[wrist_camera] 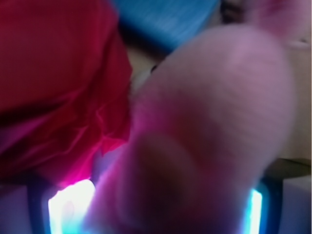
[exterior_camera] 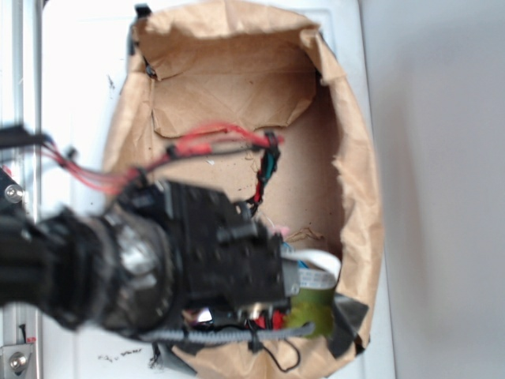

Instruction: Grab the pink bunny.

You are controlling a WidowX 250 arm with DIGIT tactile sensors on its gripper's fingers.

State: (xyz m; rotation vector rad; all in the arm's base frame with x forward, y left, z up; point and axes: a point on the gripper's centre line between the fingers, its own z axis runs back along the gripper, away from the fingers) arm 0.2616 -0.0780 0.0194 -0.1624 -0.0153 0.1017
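Observation:
The pink bunny (wrist_camera: 209, 122) fills most of the wrist view as a blurred, pale pink fuzzy mass very close to the camera. It lies between my gripper's (wrist_camera: 156, 217) two fingers, whose lit pads (wrist_camera: 68, 209) show at the lower left and lower right, wide apart. The gripper is open around the bunny. In the exterior view my arm (exterior_camera: 197, 253) reaches down into the near end of a brown paper bag (exterior_camera: 359, 174), and it hides the fingers and the bunny.
A red wrinkly cloth (wrist_camera: 53, 87) presses against the bunny's left side. A blue object (wrist_camera: 165, 19) lies beyond it. A yellow-green plush lump (exterior_camera: 312, 308) and a white item (exterior_camera: 319, 264) sit by the arm inside the bag. The bag's walls stand close around.

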